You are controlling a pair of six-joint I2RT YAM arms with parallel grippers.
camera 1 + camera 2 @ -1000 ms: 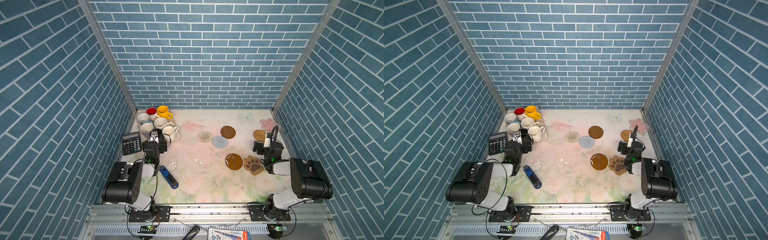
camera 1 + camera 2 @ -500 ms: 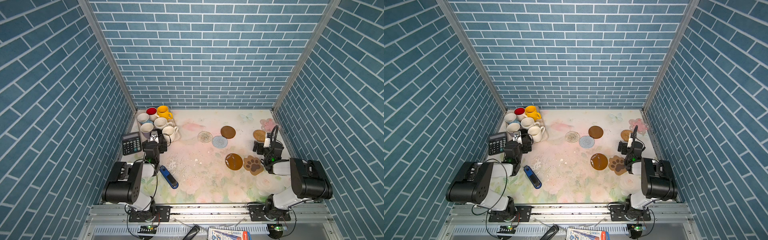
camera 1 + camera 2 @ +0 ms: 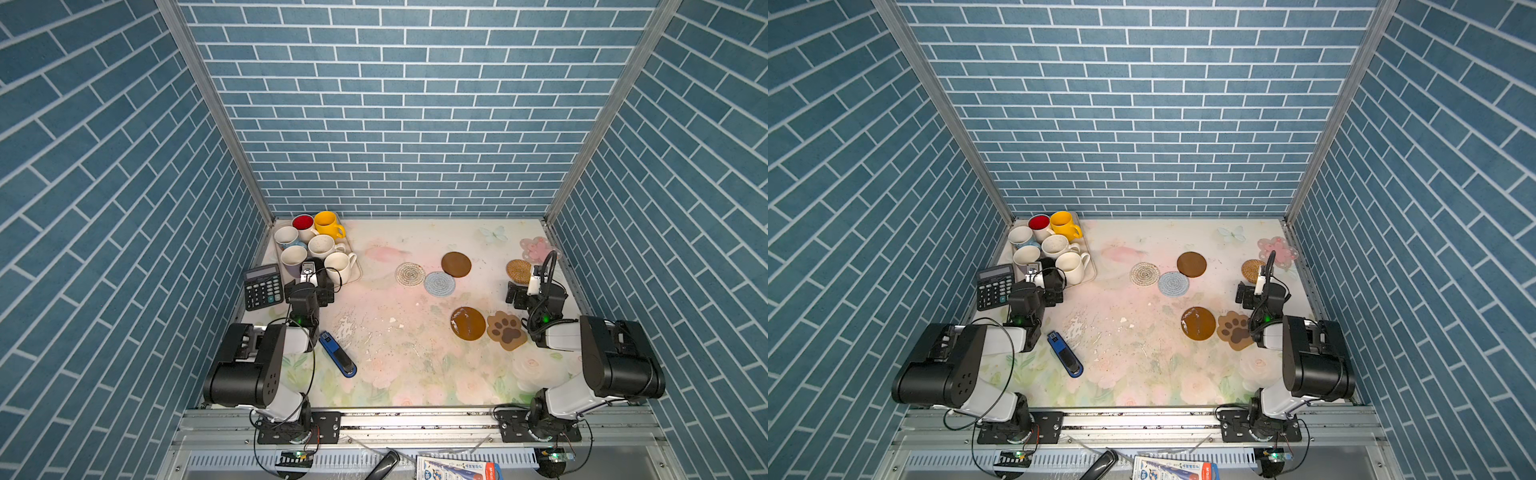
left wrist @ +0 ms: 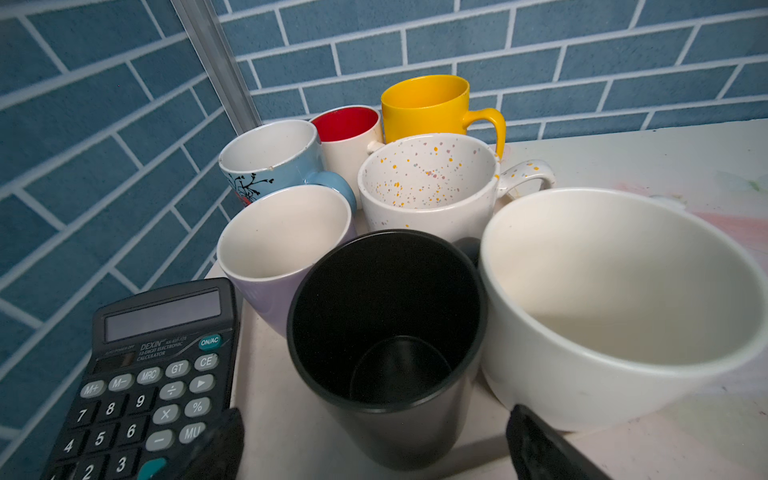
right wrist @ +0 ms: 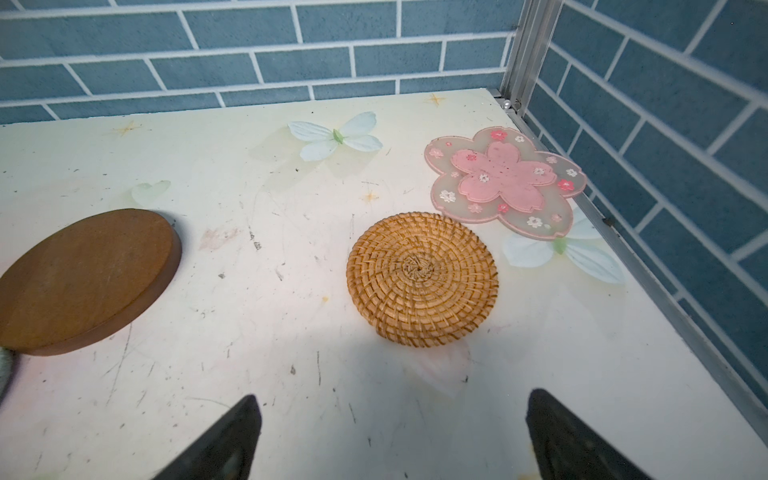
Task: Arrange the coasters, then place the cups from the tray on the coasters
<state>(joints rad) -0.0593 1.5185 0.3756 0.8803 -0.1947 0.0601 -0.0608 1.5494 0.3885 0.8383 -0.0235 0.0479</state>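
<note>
Your left tool [image 4: 374, 442] stands apart, facing the black mug [image 4: 386, 316]. Your right tool [image 5: 390, 432] stands apart, empty, near the rattan coaster [image 5: 422, 278].

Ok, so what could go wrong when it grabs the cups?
The black mug stands packed close between the cream mug and lavender mug; the open left jaws closing round it might knock a neighbour or the calculator.
The light blue coaster lies right against the white woven coaster and a brown disc; cups set there might bump each other.
The pink flower coaster sits by the wall, so reaching it may be awkward.
</note>
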